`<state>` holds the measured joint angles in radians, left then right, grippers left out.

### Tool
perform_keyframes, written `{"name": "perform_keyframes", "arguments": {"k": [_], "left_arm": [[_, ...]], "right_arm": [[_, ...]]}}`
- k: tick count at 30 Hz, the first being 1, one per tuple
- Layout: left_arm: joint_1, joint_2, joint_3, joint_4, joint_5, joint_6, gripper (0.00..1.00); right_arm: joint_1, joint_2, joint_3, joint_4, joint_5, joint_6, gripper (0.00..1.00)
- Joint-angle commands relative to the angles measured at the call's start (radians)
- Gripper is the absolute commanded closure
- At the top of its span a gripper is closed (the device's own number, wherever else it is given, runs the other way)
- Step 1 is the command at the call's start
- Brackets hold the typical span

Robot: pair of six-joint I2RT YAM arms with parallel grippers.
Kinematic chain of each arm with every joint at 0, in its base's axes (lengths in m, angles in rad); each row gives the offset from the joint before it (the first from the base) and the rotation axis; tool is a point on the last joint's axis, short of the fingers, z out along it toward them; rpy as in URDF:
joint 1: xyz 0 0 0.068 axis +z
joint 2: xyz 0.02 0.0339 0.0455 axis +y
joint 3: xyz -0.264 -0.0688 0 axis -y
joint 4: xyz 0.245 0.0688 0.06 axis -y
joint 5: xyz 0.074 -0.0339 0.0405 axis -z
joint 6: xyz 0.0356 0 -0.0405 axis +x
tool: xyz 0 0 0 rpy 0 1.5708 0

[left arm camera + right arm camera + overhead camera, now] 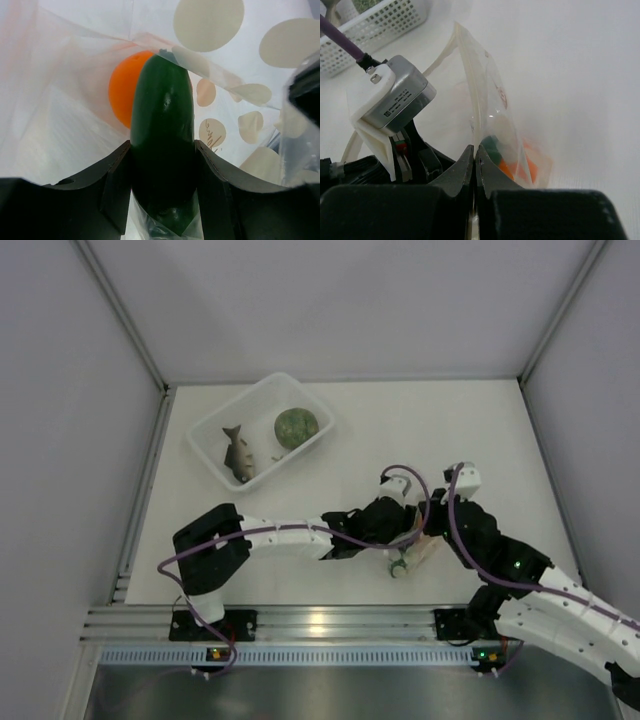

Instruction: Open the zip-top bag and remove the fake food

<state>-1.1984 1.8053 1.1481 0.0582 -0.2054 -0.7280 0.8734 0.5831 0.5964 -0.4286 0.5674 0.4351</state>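
The clear zip-top bag (418, 556) lies between my two arms; it also shows in the right wrist view (492, 110) and fills the left wrist view (65, 100). My left gripper (162, 150) is inside the bag, shut on the dark green cucumber (162, 130). The orange ball (125, 92) lies behind the cucumber in the bag. My right gripper (475, 152) is shut on the bag's edge and holds it up. The grey-brown fish (237, 453) and the pale-green cabbage ball (296, 427) lie in the white basket (312, 400).
The white perforated basket stands at the back left of the table and shows in the right wrist view (375, 27). White walls enclose the table on three sides. The left arm's camera housing (395, 97) is close beside the right gripper.
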Motion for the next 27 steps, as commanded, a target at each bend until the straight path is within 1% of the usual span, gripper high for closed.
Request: {"name": "perform_keyframes", "arguments": {"k": [1, 3, 6, 8, 10, 13, 14, 15, 18, 20, 23, 25, 27], "left_arm": [[-0.004, -0.093, -0.062, 0.201, 0.028, 0.068, 1.0], [-0.004, -0.13, -0.083, 0.239, 0.027, 0.097, 1.0], [-0.004, -0.155, -0.093, 0.259, 0.023, 0.189, 1.0], [-0.004, -0.162, -0.093, 0.258, -0.017, 0.22, 1.0], [-0.001, -0.178, -0.099, 0.258, -0.048, 0.246, 1.0], [0.0, -0.205, -0.122, 0.258, -0.129, 0.25, 1.0], [0.0, -0.211, -0.139, 0.258, -0.149, 0.245, 1.0], [0.0, -0.218, -0.149, 0.258, -0.179, 0.23, 1.0], [0.002, -0.248, -0.198, 0.272, -0.174, 0.214, 1.0], [0.002, -0.271, -0.229, 0.319, -0.152, 0.21, 1.0], [0.002, -0.305, -0.29, 0.405, -0.102, 0.21, 1.0], [0.002, -0.32, -0.338, 0.484, -0.037, 0.222, 1.0], [0.002, -0.333, -0.359, 0.518, 0.015, 0.248, 1.0]], "right_arm": [[-0.019, 0.018, 0.006, 0.065, -0.115, -0.099, 1.0], [-0.019, 0.021, 0.008, 0.062, -0.197, -0.119, 1.0], [-0.019, 0.027, 0.022, 0.038, -0.254, -0.121, 1.0], [-0.019, 0.034, 0.031, 0.025, -0.308, -0.122, 1.0], [-0.019, 0.053, 0.048, 0.001, -0.316, -0.122, 1.0], [-0.017, 0.051, 0.071, -0.065, -0.187, -0.079, 1.0], [-0.019, 0.041, 0.072, -0.087, -0.102, -0.061, 1.0], [-0.019, 0.029, 0.071, -0.093, -0.074, -0.044, 1.0], [-0.019, 0.024, 0.082, -0.122, 0.001, -0.032, 1.0], [-0.017, 0.067, 0.098, -0.145, 0.041, -0.022, 1.0], [-0.019, 0.107, 0.105, -0.13, 0.017, -0.03, 1.0], [-0.019, 0.109, 0.098, -0.081, 0.003, -0.03, 1.0], [-0.017, 0.109, 0.095, -0.033, -0.011, -0.039, 1.0]]}}
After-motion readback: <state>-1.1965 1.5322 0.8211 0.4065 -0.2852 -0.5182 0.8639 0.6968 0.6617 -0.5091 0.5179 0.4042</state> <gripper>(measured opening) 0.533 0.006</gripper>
